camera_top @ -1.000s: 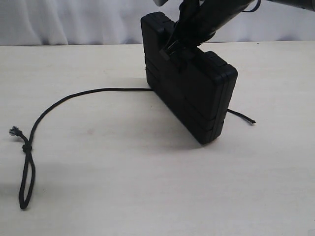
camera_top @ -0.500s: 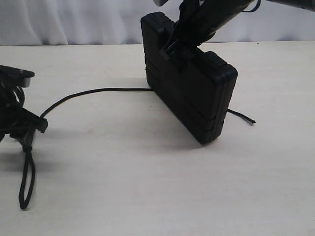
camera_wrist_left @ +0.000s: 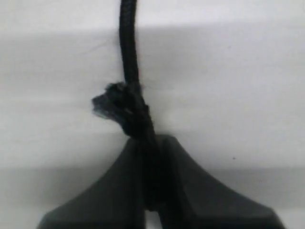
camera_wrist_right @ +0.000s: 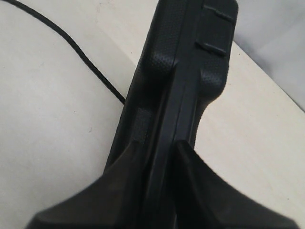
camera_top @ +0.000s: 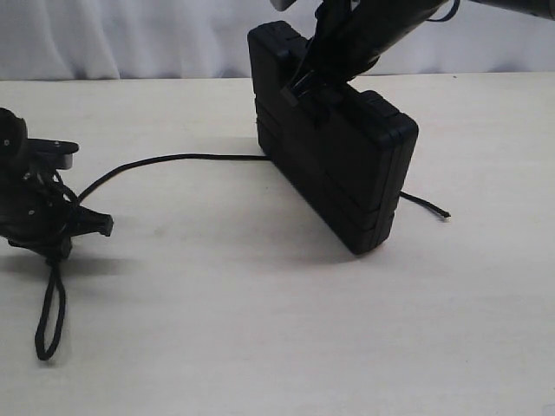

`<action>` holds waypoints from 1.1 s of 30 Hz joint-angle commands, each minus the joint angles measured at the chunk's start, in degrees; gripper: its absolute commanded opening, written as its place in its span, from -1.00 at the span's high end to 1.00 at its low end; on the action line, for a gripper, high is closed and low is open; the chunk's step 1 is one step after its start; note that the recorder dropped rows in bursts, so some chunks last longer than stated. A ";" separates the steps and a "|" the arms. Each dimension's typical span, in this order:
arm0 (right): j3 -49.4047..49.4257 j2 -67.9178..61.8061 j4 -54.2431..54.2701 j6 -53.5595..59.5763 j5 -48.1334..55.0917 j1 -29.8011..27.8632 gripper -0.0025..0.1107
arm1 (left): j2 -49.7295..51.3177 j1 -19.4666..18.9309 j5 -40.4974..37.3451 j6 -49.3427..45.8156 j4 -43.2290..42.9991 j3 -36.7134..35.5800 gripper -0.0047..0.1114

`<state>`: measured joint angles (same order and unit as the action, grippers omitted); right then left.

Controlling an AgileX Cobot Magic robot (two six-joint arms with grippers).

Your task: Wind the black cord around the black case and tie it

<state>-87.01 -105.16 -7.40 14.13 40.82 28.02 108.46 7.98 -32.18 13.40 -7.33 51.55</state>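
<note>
The black case (camera_top: 334,160) stands upright on its edge at the back middle of the table. My right gripper (camera_top: 310,85) is shut on its top edge; in the right wrist view the jaws (camera_wrist_right: 159,148) clamp the case (camera_wrist_right: 183,67) from both sides. The black cord (camera_top: 173,159) runs from under the case to the left, and its other end (camera_top: 438,211) lies right of the case. My left gripper (camera_top: 59,245) is shut on the cord at its knot. The frayed tip (camera_wrist_left: 107,104) sticks out just past the jaws (camera_wrist_left: 151,143). The loop (camera_top: 49,316) trails below the gripper.
A pale cloth backdrop (camera_top: 130,39) closes off the far side of the table. The right arm (camera_top: 381,26) reaches down from the upper right over the case. The light tabletop (camera_top: 260,329) stretches in front of the case.
My left arm has come in from the left edge and closed on the cord at the knot. The loop has shifted slightly right and up. The case and right gripper have not moved.
</note>
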 commanded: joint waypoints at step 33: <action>3.75 -5.30 5.07 -1.33 17.53 -0.16 0.88 | 1.83 -0.07 15.36 -22.97 56.08 -0.13 0.91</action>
<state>-87.01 -105.16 -6.75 13.89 40.82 28.02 110.25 7.79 -16.58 -8.47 48.89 50.48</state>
